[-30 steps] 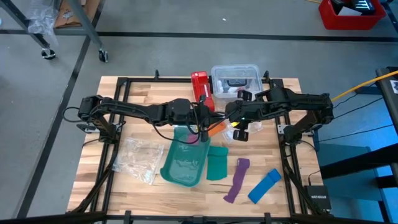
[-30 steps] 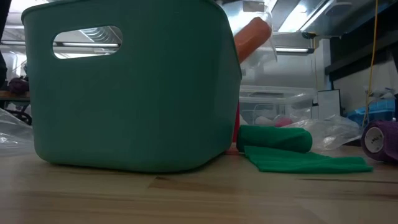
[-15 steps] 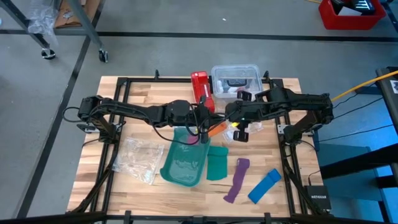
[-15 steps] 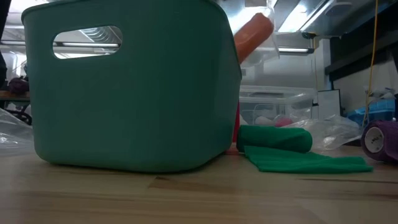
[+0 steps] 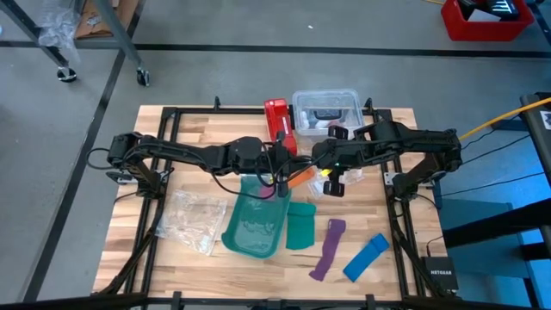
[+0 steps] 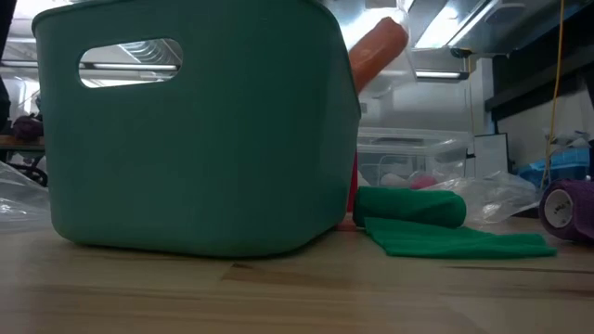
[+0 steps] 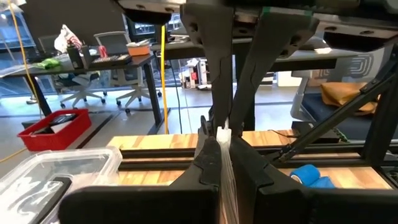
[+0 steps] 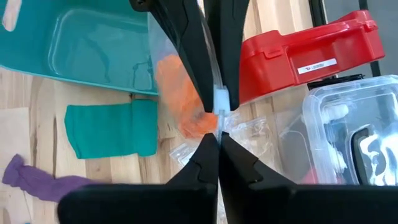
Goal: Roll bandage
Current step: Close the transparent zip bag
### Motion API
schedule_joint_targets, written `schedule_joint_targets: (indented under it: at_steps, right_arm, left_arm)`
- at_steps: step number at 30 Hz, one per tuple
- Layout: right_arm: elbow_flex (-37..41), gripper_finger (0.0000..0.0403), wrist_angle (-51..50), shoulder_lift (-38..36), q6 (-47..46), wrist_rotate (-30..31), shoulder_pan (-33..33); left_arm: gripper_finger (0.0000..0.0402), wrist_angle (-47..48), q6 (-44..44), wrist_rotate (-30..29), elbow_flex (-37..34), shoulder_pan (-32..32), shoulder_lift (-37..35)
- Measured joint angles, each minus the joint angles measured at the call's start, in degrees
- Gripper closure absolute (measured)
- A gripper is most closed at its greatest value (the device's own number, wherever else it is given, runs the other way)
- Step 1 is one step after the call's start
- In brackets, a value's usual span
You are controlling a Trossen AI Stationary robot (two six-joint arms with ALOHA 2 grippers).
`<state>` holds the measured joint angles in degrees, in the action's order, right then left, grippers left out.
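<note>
**Plastic bag now pinched from both sides**

Wooden table [image 5: 172,129] holds the teal bin [image 5: 255,226]; well above its rim, off to its side, the right gripper [image 5: 317,172] has just snapped shut on the clear bag [image 8: 219,99], meeting the closed left gripper [image 5: 281,176]. Inside hangs the orange bandage [image 8: 181,93], ready for extraction.

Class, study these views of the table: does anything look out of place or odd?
Yes. The orange bandage is not lying on the table; it sits inside a clear plastic bag held in the air above and to the side of the teal bin. The left gripper and right gripper are both shut on the bag's edge.
</note>
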<state>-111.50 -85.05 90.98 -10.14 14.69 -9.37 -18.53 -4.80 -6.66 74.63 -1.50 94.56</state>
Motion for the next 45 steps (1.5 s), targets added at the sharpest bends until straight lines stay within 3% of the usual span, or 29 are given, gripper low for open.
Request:
schedule_joint_targets:
  at_steps: [14, 31, 39, 45]
  right_arm:
    - [0.0, 0.0402, -0.1, -0.1, -0.1, -0.7, 0.0]
    - [0.1, 0.0403, -5.4, -0.2, -3.0, -0.4, 0.0]
    - [0.1, 0.0395, -4.9, -0.2, -2.8, -3.3, 0.0]
    - [-7.9, 0.0398, -5.0, -0.4, -1.8, -3.3, 0.0]
  left_arm:
    - [0.0392, 0.4, 0.0, 0.1, 0.0, 0.0, -0.7]
    - [0.0396, 9.3, 2.1, 0.1, 0.1, -0.8, -1.0]
    - [0.0398, 9.0, 1.9, 0.0, 0.1, -0.7, -1.0]
    - [0.0398, 9.2, 1.9, 0.0, 0.1, -0.7, -1.0]
